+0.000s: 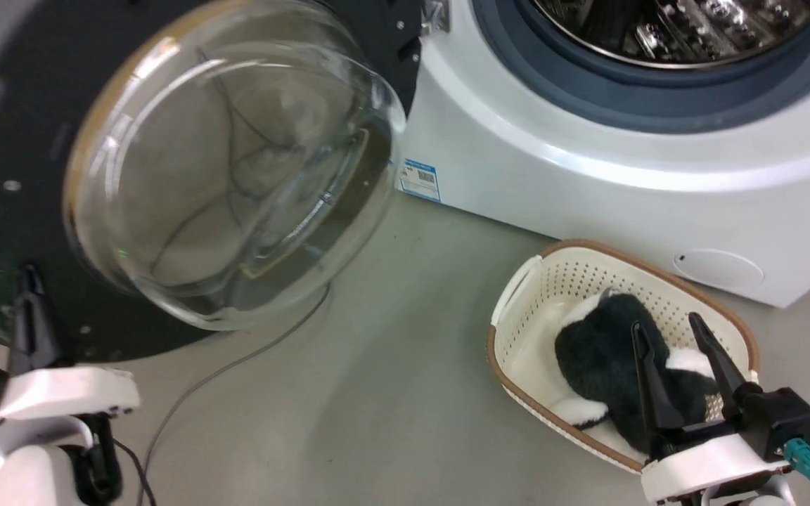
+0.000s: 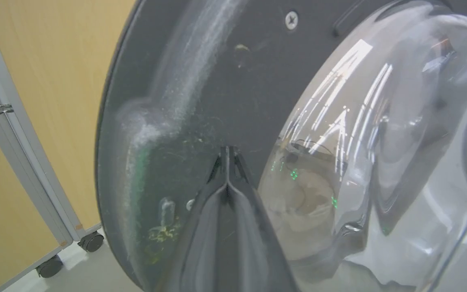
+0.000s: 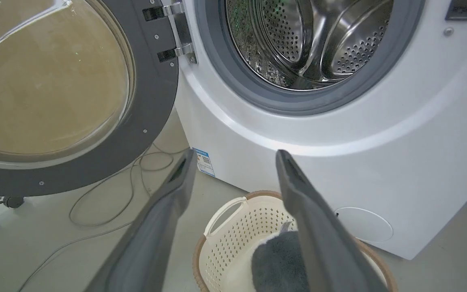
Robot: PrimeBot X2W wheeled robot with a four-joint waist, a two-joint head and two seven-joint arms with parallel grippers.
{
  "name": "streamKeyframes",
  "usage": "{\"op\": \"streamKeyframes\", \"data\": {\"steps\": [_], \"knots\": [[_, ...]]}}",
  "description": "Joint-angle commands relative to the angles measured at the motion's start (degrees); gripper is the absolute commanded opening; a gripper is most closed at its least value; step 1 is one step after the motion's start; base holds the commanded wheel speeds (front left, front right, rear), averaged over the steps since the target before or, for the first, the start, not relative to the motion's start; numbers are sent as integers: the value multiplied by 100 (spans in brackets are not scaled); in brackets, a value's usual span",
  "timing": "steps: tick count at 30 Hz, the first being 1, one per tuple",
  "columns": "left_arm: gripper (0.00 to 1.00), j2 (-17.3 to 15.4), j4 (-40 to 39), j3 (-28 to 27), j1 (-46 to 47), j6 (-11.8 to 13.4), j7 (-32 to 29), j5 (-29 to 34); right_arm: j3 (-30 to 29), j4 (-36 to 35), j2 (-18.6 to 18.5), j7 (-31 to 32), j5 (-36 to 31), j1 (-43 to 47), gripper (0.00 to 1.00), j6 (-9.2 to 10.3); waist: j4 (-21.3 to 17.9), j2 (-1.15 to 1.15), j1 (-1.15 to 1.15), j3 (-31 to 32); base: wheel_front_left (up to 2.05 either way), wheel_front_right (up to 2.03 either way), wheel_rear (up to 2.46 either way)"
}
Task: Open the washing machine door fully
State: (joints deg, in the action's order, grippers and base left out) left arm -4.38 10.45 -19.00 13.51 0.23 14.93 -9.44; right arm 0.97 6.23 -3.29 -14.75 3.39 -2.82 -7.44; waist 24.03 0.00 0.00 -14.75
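The door stood wide of the washer, hinged at its left, inner face and glass bowl showing and the drum bare. The step in hand looked like the last of the swing: pushing the door back to its stop. The left pincer had its fingers pressed together on nothing, tips at the door's black ring just beside the bowl; whether they touched, I could not tell. The next move likely called for a steady push along the hinge's arc. The right pincer hung spread and empty over the basket before the washer.
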Motion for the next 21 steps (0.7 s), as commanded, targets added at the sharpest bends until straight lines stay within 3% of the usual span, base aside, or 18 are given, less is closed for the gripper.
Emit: {"op": "streamKeyframes", "data": {"steps": [1,12,21], "knots": [[0,-39,92,-122,170,-40,7,75,-11,-12,-47,-25,-52,-89,100,-5,-46,0,0,-80,0,0,0],[0,-298,1006,-790,910,-74,7,245,-22,0,-96,-25,-44,-207,100,-5,-161,0,0,-210,0,0,0],[0,-539,1498,-1028,1141,-320,7,385,16,22,-99,-25,-49,-194,100,-5,-289,0,0,-126,0,0,0]]}}
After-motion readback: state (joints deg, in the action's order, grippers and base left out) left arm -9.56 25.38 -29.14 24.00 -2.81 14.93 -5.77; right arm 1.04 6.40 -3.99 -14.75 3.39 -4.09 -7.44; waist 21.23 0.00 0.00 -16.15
